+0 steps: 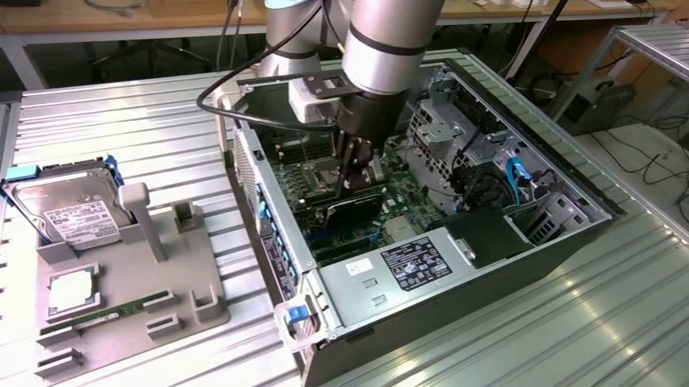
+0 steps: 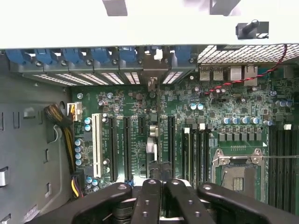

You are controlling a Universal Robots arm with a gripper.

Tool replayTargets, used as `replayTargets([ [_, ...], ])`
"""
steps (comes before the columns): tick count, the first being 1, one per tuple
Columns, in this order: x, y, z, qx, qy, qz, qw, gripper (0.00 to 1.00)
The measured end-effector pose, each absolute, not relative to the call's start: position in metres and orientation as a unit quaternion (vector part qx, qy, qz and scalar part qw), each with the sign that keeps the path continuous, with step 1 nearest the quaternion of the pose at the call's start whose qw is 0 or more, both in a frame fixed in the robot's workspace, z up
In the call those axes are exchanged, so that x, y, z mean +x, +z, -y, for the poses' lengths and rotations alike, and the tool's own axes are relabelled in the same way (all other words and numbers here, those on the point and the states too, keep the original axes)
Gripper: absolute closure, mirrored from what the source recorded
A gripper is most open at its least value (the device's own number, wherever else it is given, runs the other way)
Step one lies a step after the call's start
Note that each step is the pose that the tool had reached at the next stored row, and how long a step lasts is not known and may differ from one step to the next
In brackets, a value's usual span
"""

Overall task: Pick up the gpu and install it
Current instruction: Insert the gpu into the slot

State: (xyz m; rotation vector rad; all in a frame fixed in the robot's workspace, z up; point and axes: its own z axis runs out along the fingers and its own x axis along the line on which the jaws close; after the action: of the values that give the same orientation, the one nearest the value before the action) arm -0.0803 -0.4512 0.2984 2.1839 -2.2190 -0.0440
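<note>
My gripper (image 1: 359, 182) reaches down into the open computer case (image 1: 560, 173) and is shut on the gpu (image 1: 351, 211). The gpu is a flat black card, held on edge just above the green motherboard (image 1: 404, 193). In the wrist view the black fingers (image 2: 148, 201) press together on the card's thin top edge (image 2: 160, 170). The card runs from there toward the rear slot covers (image 2: 117, 77), in line with the expansion slots (image 2: 127, 144). Whether its lower edge touches a slot is hidden.
A grey fixture (image 1: 194, 274) at the exterior view's left carries a silver hard drive (image 1: 70, 211), a processor chip (image 1: 70, 292) and a green memory stick (image 1: 108, 310). Inside the case are the power supply (image 1: 404, 266), drive cage (image 1: 453, 121), processor socket (image 2: 238, 172) and a cable bundle (image 2: 60, 116).
</note>
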Motion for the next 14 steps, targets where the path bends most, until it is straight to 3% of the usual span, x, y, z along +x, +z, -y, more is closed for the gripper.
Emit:
replayTargets([
  [14, -0.086, 0.278, 0.449, 0.701, -0.013, 0.713, 0.013, 0.87],
])
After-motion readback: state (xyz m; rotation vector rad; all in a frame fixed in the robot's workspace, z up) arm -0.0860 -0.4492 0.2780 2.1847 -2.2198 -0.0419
